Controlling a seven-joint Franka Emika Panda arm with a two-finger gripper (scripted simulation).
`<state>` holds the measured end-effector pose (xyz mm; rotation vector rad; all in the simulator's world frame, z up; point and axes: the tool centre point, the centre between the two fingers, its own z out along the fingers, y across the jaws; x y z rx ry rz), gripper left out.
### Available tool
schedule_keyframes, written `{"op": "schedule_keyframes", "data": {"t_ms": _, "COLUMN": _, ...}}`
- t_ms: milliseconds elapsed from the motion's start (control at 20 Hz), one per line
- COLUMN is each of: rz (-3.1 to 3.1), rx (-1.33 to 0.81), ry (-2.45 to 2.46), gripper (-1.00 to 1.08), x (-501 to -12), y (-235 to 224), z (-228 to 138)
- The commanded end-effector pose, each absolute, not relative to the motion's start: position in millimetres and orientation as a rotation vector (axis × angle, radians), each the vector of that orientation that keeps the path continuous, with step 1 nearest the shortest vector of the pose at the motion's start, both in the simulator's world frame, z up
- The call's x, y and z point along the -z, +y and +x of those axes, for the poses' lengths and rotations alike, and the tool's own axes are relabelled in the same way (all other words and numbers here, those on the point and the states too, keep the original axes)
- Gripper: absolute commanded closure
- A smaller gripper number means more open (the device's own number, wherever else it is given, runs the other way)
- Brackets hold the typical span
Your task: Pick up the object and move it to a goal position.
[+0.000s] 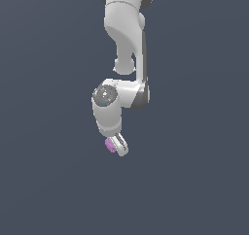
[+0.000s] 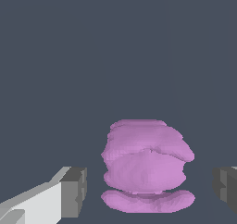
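Note:
The object (image 2: 147, 165) is a pink-purple lumpy blob lying on the dark grey floor. In the wrist view it sits between my two grey finger pads (image 2: 75, 190), with a gap showing on each side. My gripper (image 2: 149, 190) is open and straddles the object without touching it. In the exterior view the white arm reaches down from the top, and the gripper (image 1: 116, 145) is low over the floor. There the object (image 1: 110, 144) peeks out at the fingers' side toward the exterior view's left, partly hidden by them.
The dark grey floor (image 1: 194, 180) is flat and plain all around. No other objects, containers or edges show in either view.

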<state>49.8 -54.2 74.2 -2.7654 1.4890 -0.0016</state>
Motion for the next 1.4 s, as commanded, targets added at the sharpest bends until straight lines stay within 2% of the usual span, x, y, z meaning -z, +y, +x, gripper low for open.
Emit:
{"op": "schedule_keyframes", "data": {"t_ms": 0, "rz": -2.765, "rx": 0.000, "ry": 1.491, "gripper": -0.92, "x": -60, "y": -54, "z": 49}}
{"op": "schedule_keyframes", "data": {"t_ms": 400, "rz": -2.764, "rx": 0.000, "ry": 1.494, "gripper": -0.92, "x": -42, "y": -54, "z": 50}}
{"op": "schedule_keyframes", "data": {"t_ms": 450, "rz": -2.764, "rx": 0.000, "ry": 1.494, "gripper": 1.08, "x": -42, "y": -54, "z": 50}}
{"op": "schedule_keyframes", "data": {"t_ms": 1050, "rz": -2.764, "rx": 0.000, "ry": 1.494, "gripper": 1.08, "x": -42, "y": -53, "z": 49}}
{"op": "schedule_keyframes", "data": {"t_ms": 1350, "rz": -2.764, "rx": 0.000, "ry": 1.493, "gripper": 1.08, "x": -45, "y": -26, "z": 45}}
